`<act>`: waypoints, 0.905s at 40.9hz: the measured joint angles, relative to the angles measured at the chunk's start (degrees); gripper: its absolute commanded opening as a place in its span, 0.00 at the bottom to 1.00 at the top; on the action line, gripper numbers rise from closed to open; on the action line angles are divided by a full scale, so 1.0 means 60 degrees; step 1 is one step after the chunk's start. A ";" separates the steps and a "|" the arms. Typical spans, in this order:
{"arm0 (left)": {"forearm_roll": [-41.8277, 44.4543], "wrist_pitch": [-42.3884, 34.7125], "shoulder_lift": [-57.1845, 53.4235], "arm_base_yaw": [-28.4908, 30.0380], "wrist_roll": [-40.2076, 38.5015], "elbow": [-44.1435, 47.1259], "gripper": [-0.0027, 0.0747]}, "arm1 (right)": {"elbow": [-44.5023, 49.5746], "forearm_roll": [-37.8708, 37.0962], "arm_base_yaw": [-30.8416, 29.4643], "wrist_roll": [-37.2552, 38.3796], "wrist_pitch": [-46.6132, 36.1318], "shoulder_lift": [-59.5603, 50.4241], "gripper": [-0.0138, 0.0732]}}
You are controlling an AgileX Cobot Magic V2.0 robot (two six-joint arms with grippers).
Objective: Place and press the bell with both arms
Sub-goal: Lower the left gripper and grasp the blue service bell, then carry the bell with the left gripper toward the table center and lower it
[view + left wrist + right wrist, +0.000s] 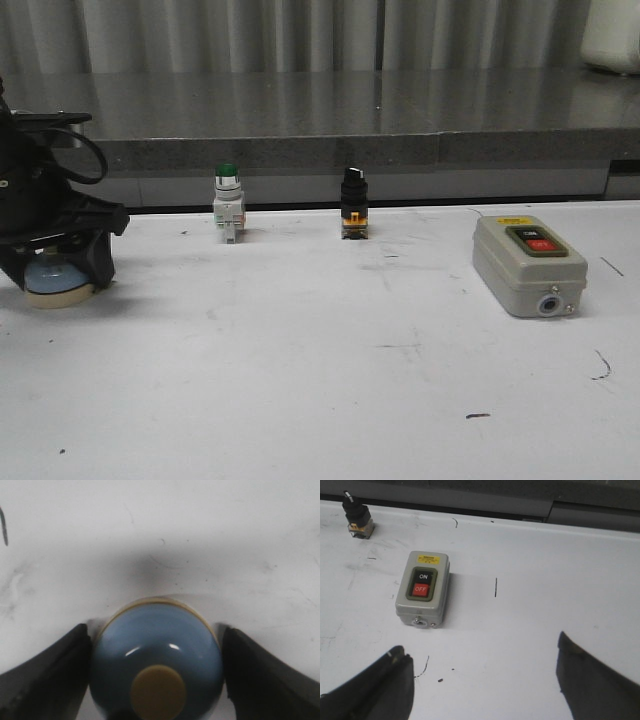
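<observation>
The bell (55, 280) has a pale blue dome, a cream base and a cream knob, and it stands on the white table at the far left. My left gripper (58, 268) reaches down around it. In the left wrist view the bell (157, 655) fills the space between the two black fingers (55, 675), which press against both sides of the dome, so my left gripper (156, 632) is shut on it. My right gripper (481, 647) is open above bare table with nothing between its fingers; it does not appear in the front view.
A grey box switch (528, 262) with ON and OFF buttons lies at the right, just ahead of my right gripper (422, 590). A green-capped pushbutton (228, 203) and a black selector switch (353, 203) stand along the back. Behind them rises a grey ledge (350, 130).
</observation>
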 measured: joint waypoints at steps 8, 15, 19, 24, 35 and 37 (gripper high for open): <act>0.0020 0.0296 -0.0456 -0.0766 0.0240 -0.0040 0.47 | 0.0000 0.0000 0.0000 0.0000 0.0000 0.0000 0.85; 0.0020 0.0707 -0.0804 -0.2036 0.0475 -0.0659 0.47 | 0.0000 0.0000 0.0000 0.0000 0.0000 0.0000 0.85; 0.0037 0.0975 -0.0731 -0.2945 0.0615 -0.1151 0.47 | 0.0000 0.0000 0.0000 0.0000 0.0000 0.0000 0.85; 0.0254 0.1200 -0.0281 -0.3874 0.0677 -0.1855 0.47 | 0.0000 0.0000 0.0000 0.0000 0.0000 0.0000 0.85; 0.0537 0.1553 0.1204 -0.4782 0.0716 -0.2930 0.47 | 0.0000 0.0000 0.0000 0.0000 0.0000 0.0000 0.85; 0.0589 0.1604 0.1374 -0.4798 0.0716 -0.3043 0.47 | 0.0000 0.0000 0.0000 0.0000 0.0000 0.0000 0.85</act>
